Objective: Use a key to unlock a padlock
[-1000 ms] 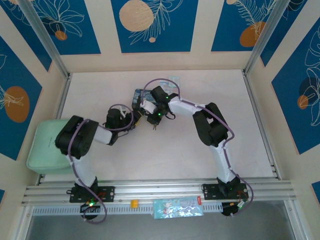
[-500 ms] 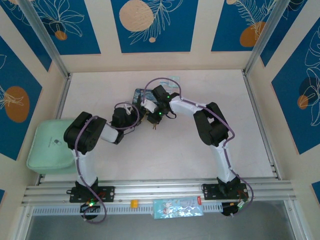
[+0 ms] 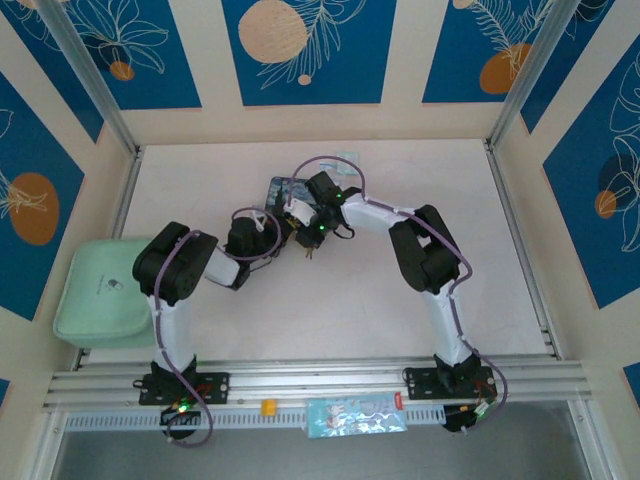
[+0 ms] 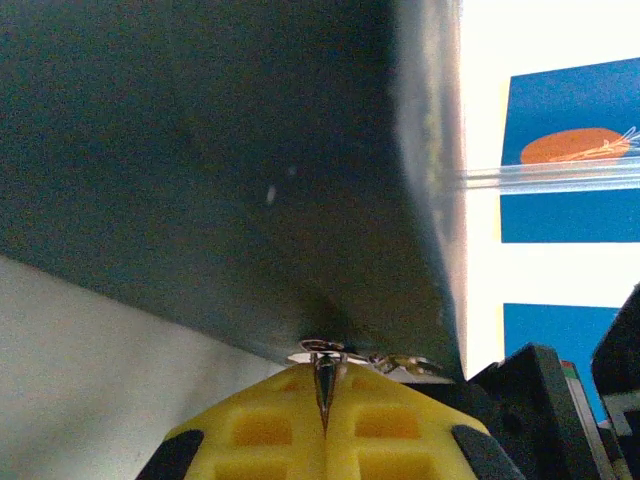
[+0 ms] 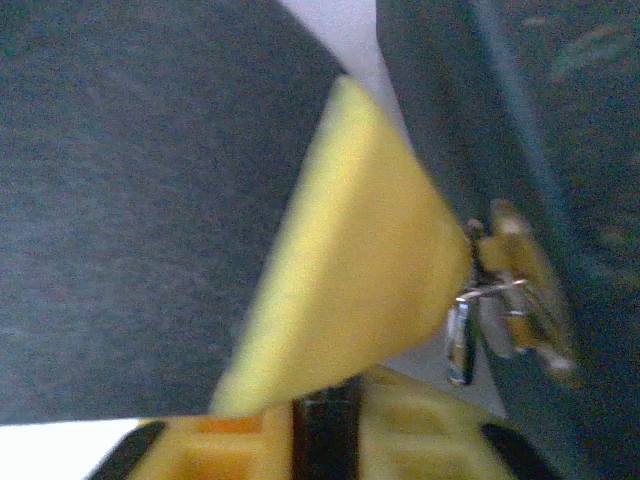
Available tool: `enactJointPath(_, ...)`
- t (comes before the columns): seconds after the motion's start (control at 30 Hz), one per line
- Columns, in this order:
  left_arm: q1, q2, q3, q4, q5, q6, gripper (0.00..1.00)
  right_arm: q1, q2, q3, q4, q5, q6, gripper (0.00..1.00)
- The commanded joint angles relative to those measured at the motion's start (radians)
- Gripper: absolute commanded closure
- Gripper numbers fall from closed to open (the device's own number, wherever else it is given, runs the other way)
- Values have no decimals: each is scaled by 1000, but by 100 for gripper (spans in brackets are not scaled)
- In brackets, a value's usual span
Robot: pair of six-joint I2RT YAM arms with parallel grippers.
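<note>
Starting at the near edge of the surface (image 3: 330, 310), both arms rise from their bases and bend inward. The left reaches toward 1 o'clock and the right toward 10 o'clock, and their wrists meet just short of the middle. A mint-green pad (image 3: 95, 290) lies at 9 o'clock, partly off the surface's left side.

The left pincer (image 4: 325, 400) is pressed together, its yellow fingers clamped on the key (image 4: 322, 352). The key is a thin silvery sliver seen edge-on, poking out at the fingertips right at the foot of the tin (image 3: 283, 192), whose dark wall looms over it.

The right pincer (image 5: 325, 425) shows a narrow dark slot between its yellow fingers; whether anything sits in that slot I cannot tell. Just beyond it, at 1 o'clock in the right wrist view, the padlock (image 5: 522, 290) appears as a blurred brass-tinged piece lying against the tin's side. A thin silver loop and a small silver tab hang beside it, just off the tip of the left arm's yellow finger.

Farther on, at 12 o'clock from the two pincers, the tin stands as a dark blue painted box. What it holds is hidden.
</note>
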Motion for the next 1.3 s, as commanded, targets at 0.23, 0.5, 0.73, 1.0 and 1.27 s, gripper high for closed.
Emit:
enactJointPath(0.23, -7, -10, -35, 32, -94, 12, 100, 6, -271, -208, -28, -38, 246, 21)
enactJointPath(0.5, -17, -28, -83, 111, -219, -21, 100, -17, -349, -220, 13, 90, 444, 21)
enactJointPath(0.73, -31, -35, -117, 167, -291, -45, 100, -79, -261, -105, -6, 247, 761, 22)
enactJointPath(1.0, -31, -63, -190, 214, -372, -78, 100, -80, -154, 16, 14, 284, 923, 22)
enactJointPath(1.27, -33, -23, -200, 305, -400, -109, 100, -53, -80, 112, -25, 313, 954, 22)
